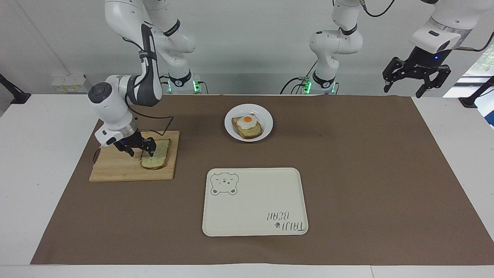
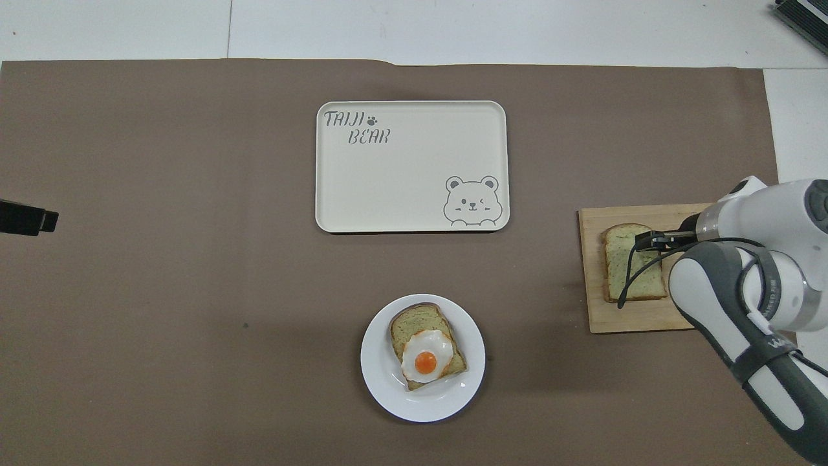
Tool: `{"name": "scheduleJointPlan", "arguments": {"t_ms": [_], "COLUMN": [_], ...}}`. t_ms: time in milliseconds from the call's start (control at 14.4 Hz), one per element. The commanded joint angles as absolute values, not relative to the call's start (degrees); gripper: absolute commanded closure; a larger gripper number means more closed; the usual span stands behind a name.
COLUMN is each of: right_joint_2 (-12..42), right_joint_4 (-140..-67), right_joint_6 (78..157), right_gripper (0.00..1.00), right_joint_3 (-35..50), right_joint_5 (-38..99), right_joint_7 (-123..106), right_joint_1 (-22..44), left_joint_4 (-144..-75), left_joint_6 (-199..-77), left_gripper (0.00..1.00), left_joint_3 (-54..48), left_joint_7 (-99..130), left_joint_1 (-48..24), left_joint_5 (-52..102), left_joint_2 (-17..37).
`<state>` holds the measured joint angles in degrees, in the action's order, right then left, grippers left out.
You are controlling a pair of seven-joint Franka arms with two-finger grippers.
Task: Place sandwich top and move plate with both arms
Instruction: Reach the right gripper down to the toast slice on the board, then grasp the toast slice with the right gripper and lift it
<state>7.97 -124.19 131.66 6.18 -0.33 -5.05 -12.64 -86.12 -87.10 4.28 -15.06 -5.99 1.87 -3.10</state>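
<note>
I am seeing two bread slices, one plate (image 1: 265,116), one tray (image 1: 254,200). The sandwich top (image 1: 159,156) is lying flat on the cutting board (image 1: 115,168), long axis running toward and away from the robots. The right gripper (image 1: 141,148) is straddling its edge, fingers apart; the left gripper (image 1: 417,79) is waiting open.

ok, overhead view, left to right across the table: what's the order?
Tray → plate with egg toast → cutting board → sandwich top → right pincer over it.
</note>
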Motion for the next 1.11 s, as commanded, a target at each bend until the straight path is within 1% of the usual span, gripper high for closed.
{"name": "scheduleJointPlan", "arguments": {"t_ms": [0,139,208,278,347,486,902,1041], "right_joint_2": [7.56,8.17,8.78,8.96,8.96,8.62,5.89,4.4], "right_joint_4": [-126.91,-129.71,-130.6,-130.61,-130.34,-129.29,-119.2,-118.04], "right_joint_6": [133.5,137.7,139.46,139.22,138.96,138.0,119.65,115.68], "right_gripper": [0.41,0.49,0.65,0.93,1.0,1.0,1.0,1.0], "right_joint_3": [6.68,6.68,6.68,6.68,6.68,6.77,6.94,7.03], "right_joint_5": [1.23,1.32,1.32,1.23,1.23,1.23,1.41,4.46], "right_joint_7": [-8.17,-8.79,-8.88,-8.79,-8.62,-8.7,-8.79,-8.88], "right_joint_1": [-14.5,-14.68,-14.76,-14.68,-14.68,-14.76,-14.07,-13.8], "left_joint_4": [-85.96,-85.96,-85.96,-85.96,-85.96,-85.96,-85.96,-85.96], "left_joint_6": [-86.13,-86.13,-86.05,-86.04,-86.04,-86.05,-86.13,-86.05], "left_gripper": [0.0,0.0,0.0,0.0,0.0,0.0,0.0,0.0], "left_joint_3": [5.19,5.1,5.18,5.1,5.18,5.18,5.19,5.18], "left_joint_7": [-14.33,-14.33,-14.33,-14.33,-14.33,-14.33,-14.33,-14.33], "left_joint_1": [-7.03,-7.03,-7.03,-7.03,-7.03,-7.03,-7.03,-7.03], "left_joint_5": [2.02,2.02,2.02,2.02,2.02,2.02,2.02,2.02], "left_joint_2": [-3.69,-3.69,-3.69,-3.69,-3.69,-3.69,-3.69,-3.69]}}
